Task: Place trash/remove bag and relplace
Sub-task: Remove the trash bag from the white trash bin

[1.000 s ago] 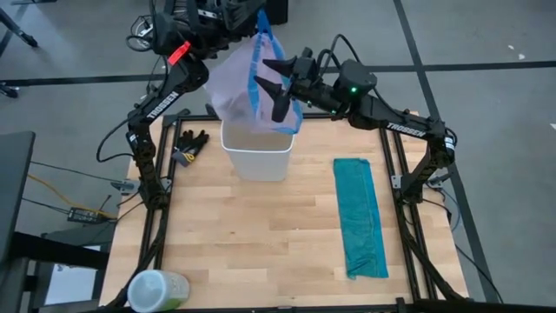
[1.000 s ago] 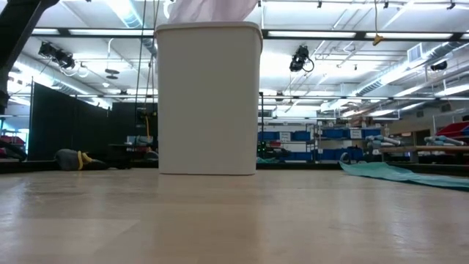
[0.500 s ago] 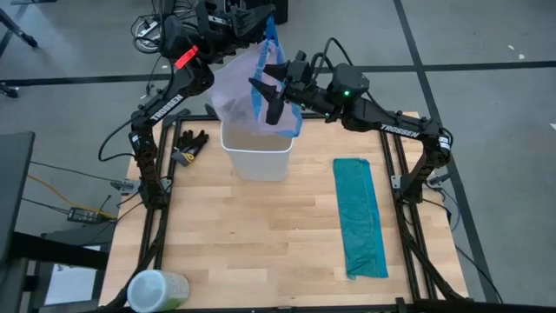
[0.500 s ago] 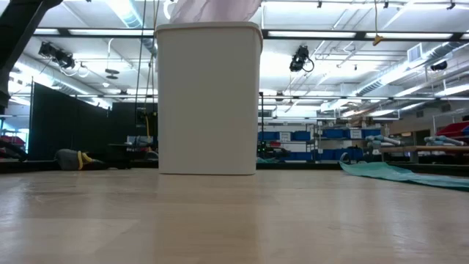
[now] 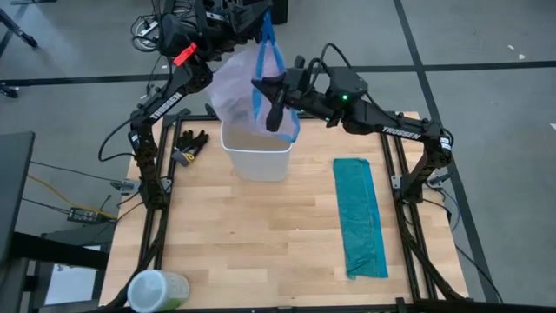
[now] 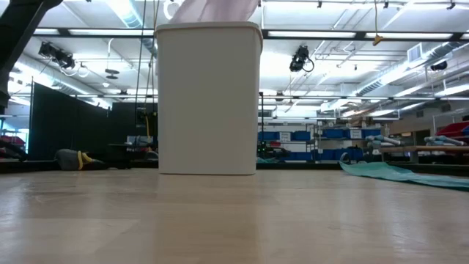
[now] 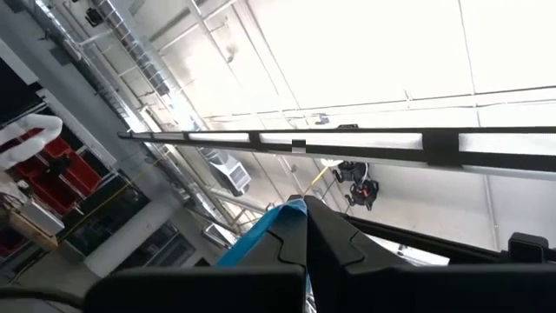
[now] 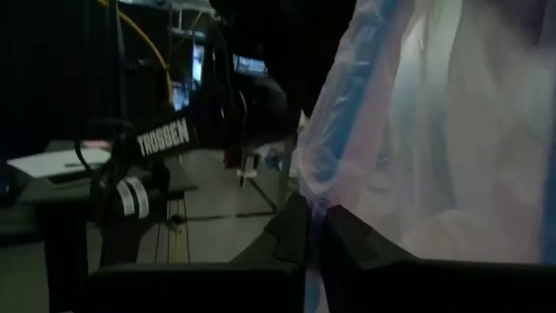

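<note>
- The bag (image 5: 236,80), pale pink-lavender with a blue band at its rim, hangs in the air above the white bin (image 5: 257,155) at the far middle of the table (image 5: 261,243). Its lower end dips toward the bin's open top.
- The left end effector (image 5: 263,19) is raised high over the far edge and is clenched on the blue rim at the bag's top; in the left wrist view its fingers (image 7: 334,243) are pressed together with the blue band between them.
- The right end effector (image 5: 272,97) reaches in from the right and is clenched on the bag's blue-edged right side, just above the bin; in the right wrist view its fingers (image 8: 347,239) pinch the film.
- In the low view the bin (image 6: 209,99) stands upright, with a bit of the bag (image 6: 212,10) showing above its rim.
- A folded teal-green bag (image 5: 360,217) lies flat on the right of the table, well apart from the bin.
- A black glove (image 5: 189,144) lies to the left of the bin.
</note>
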Motion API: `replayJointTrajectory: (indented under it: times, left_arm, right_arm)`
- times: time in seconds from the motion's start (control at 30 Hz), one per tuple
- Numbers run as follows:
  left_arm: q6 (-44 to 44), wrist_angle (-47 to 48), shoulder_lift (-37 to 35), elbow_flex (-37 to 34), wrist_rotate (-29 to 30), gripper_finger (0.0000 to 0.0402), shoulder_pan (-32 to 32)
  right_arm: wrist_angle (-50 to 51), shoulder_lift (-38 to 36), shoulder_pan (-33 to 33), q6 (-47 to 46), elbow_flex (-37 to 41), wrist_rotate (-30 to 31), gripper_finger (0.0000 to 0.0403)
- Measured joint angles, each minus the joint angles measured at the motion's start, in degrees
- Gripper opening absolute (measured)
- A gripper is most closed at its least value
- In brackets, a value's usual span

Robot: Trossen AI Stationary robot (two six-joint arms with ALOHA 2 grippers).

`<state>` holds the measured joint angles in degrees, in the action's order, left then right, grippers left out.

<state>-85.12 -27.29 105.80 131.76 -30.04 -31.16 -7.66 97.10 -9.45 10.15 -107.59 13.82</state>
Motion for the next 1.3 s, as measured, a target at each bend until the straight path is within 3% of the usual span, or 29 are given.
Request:
replayJointTrajectory:
  times: [0.47,0.73,0.87,1.13,1.3]
  left_arm:
    - [-0.6,0.2,0.0,0.0,0.3,0.0004,-3.7]
    - [-2.1,0.2,0.1,-0.1,-0.5,0.0004,-6.3]
    - [-2.4,-0.5,0.0,0.0,-0.6,0.0004,-7.8]
    - [-8.1,-5.6,-0.2,0.5,1.2,0.0004,-14.2]
    - [-8.2,-6.2,-0.3,1.5,0.2,0.0004,-17.3]
  right_arm:
    - [12.1,0.3,1.7,-3.6,1.7,0.3,0.0001]
    - [12.8,0.2,2.8,-4.5,4.3,0.5,0.0002]
    - [10.7,0.0,3.1,-3.2,4.5,-0.4,0.0029]
    - [16.5,-1.1,3.1,-4.5,4.6,-0.3,0.0091]
    - [12.0,-1.8,4.3,-2.0,4.6,-0.3,0.0117]
